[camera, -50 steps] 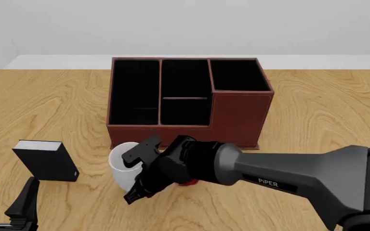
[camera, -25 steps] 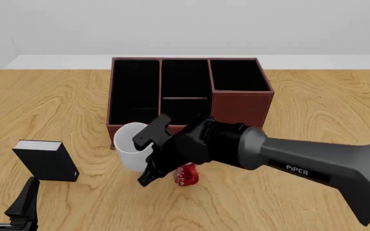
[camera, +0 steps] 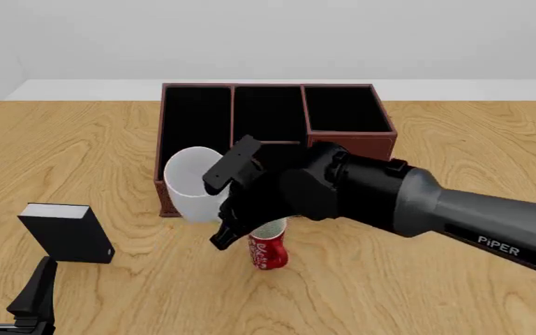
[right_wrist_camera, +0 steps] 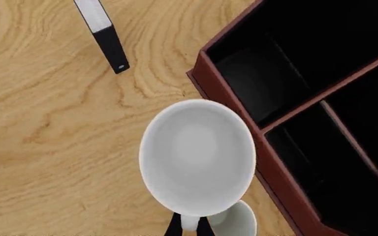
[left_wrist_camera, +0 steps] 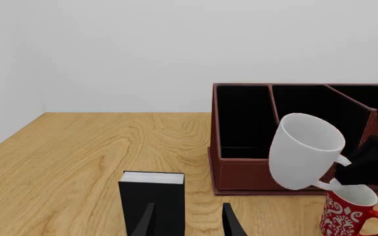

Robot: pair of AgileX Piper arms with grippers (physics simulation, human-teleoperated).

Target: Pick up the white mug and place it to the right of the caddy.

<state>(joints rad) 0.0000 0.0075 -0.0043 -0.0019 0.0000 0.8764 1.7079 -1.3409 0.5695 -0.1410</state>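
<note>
- The right tool (camera: 223,209) is closed on the white mug (camera: 192,187) by its handle, holding it tilted in the air before the caddy (camera: 343,150), above the red mug (camera: 268,248).
- The mug looks rigid, glossy, probably slippery and breakable; pinched only by the handle, it could swing.
- The left tool (left_wrist_camera: 185,221) hangs open and empty near the black box (left_wrist_camera: 151,199).

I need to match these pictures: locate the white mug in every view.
Front view: white mug lifted, before the caddy's left front corner.
Left wrist view: mug tilted, airborne before the caddy.
Right wrist view: mug seen from above.
Shared landmark: the caddy.
</note>
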